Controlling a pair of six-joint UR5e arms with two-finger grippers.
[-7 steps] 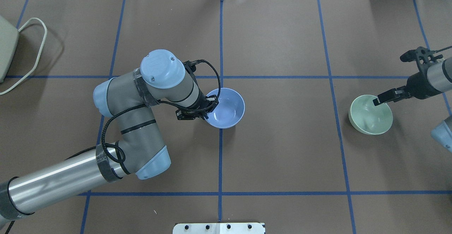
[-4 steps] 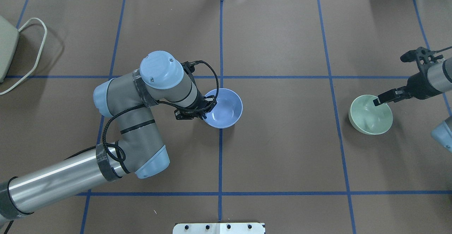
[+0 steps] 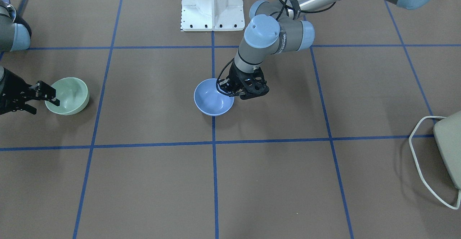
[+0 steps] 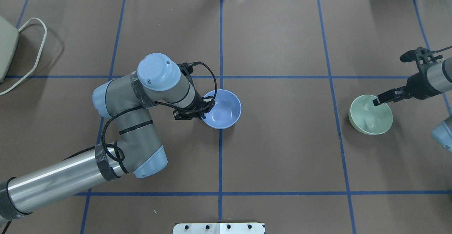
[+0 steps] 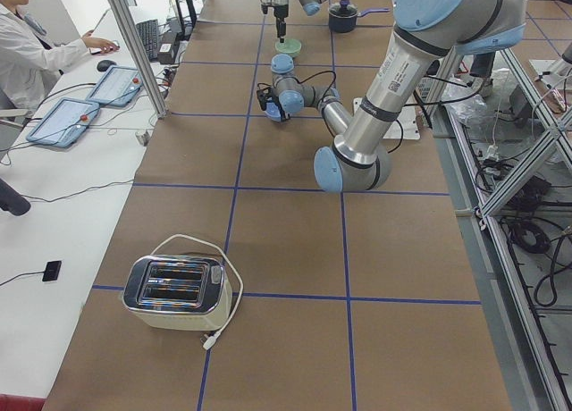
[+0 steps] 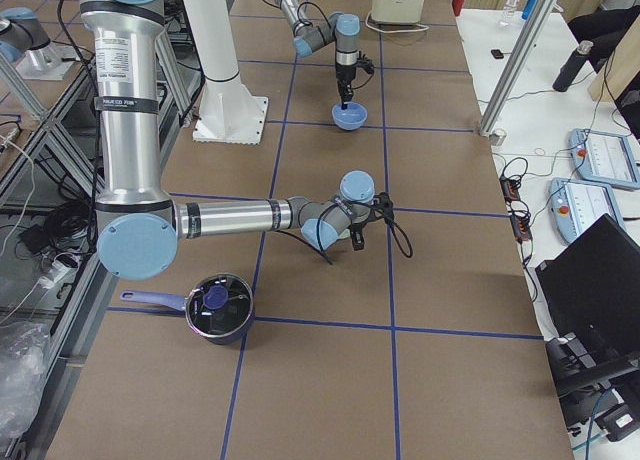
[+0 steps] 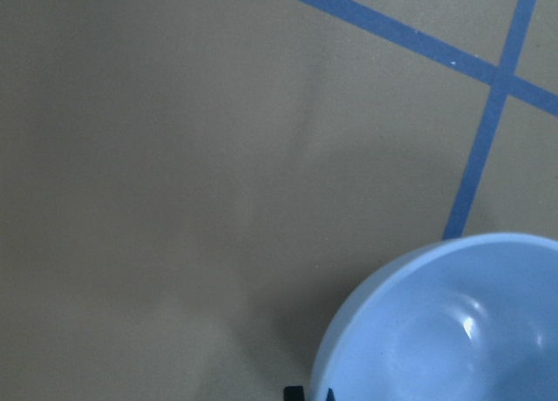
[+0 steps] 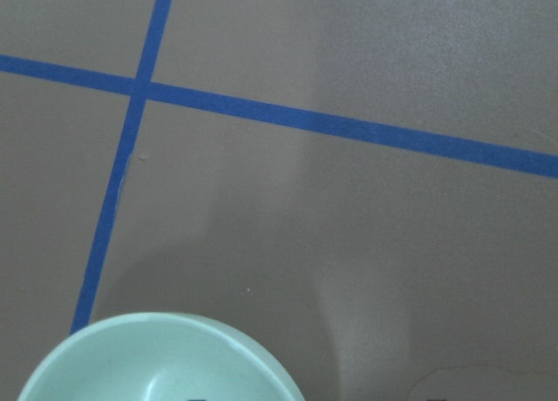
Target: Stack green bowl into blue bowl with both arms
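Pale and glossy, the mint-green round plastic bowl (image 4: pixel 370 115) sits upright well in from the table's (image 4: pixel 282 156) right edge, the right end effector (image 3: pixel 44 106) with jaws spread astride its rim. The periwinkle-blue round plastic bowl (image 4: pixel 223 111) lies midway between the table's edges, its rim pinched by the left end effector (image 4: pixel 206 109).

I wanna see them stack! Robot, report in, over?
Left claw shut on blue bowl rim. Right claw at green bowl rim, grip unclear. Bowls apart, nothing between them.
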